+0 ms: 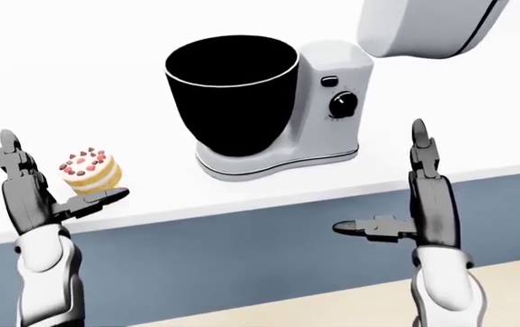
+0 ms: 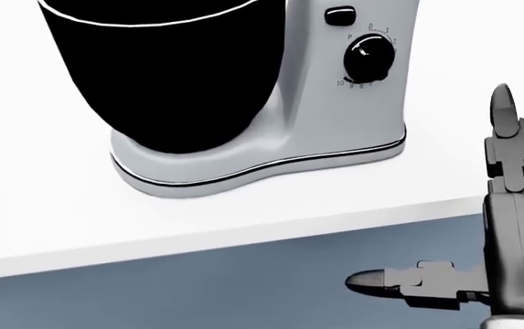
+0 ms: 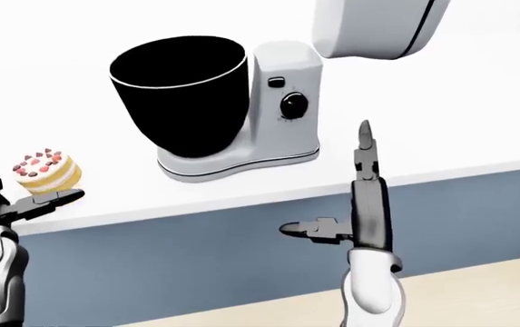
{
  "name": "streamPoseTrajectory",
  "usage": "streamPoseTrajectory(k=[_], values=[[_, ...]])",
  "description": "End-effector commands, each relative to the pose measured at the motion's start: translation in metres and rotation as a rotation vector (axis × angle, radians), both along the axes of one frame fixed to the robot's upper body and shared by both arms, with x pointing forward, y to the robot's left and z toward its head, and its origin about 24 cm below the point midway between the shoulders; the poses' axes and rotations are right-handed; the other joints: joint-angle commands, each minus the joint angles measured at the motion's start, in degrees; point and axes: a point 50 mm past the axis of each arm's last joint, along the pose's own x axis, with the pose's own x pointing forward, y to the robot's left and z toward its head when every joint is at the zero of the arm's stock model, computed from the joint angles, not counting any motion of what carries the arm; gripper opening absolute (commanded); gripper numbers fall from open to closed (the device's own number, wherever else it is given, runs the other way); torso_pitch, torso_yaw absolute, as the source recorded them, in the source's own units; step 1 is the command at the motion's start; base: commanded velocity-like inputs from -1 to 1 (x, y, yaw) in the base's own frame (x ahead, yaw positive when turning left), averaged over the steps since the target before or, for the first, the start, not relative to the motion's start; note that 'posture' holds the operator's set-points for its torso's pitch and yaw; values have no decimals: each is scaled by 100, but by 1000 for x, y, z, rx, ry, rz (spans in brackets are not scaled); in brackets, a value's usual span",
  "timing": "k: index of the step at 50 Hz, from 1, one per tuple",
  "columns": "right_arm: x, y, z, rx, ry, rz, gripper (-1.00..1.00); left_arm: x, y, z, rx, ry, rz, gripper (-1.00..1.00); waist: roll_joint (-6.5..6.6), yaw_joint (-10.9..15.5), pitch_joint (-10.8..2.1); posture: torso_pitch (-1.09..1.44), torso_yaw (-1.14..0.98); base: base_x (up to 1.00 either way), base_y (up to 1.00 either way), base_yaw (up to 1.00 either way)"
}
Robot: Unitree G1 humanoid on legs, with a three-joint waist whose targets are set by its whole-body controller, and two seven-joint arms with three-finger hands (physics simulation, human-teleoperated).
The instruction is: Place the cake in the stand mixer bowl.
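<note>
— Cake [image 1: 89,172] isn't in our grasp yet: it sits near the counter's [image 1: 269,194] near edge, at its left end. Our left hand [image 1: 37,194] is spread open just beside it, holding nothing.

— Our right hand [image 1: 414,204] is open and empty too. Farther in, the stand mixer bowl [image 1: 231,95] is empty; everything remains.

A broad, flat white countertop [image 1: 478,129] fills the upper part of the left-eye view, its pale front edge running across the picture and rising slightly toward the right. Below that edge hangs a plain blue-grey cabinet face [image 1: 241,252]. At the bottom right corner, a strip of light tan floor [image 1: 514,279] shows beneath the cabinet.
</note>
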Motion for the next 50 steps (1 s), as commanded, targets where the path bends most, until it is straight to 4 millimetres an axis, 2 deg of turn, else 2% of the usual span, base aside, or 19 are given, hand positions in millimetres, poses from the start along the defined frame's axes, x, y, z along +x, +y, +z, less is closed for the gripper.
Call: streamPoseTrajectory(k=[1,15,29,38,50], values=[[-3,2,12,-14,-73,7,100,1,0,18,46,-77,-3,100,29,0,-90,0,0,0,0,0],[-1,3,10,-11,-69,21,100,10,12,7,53,-62,61,100,74,14,-120,0,0,0,0,0],[0,4,9,-13,-69,27,100,16,13,3,84,-65,89,100,90,9,-126,0,0,0,0,0],[1,6,10,-15,-69,32,100,21,14,-3,36,-29,71,100,107,7,-133,0,0,0,0,0],[1,6,10,-14,-70,34,100,30,1,-7,-3,0,-1,100,146,15,-147,0,0,0,0,0]])
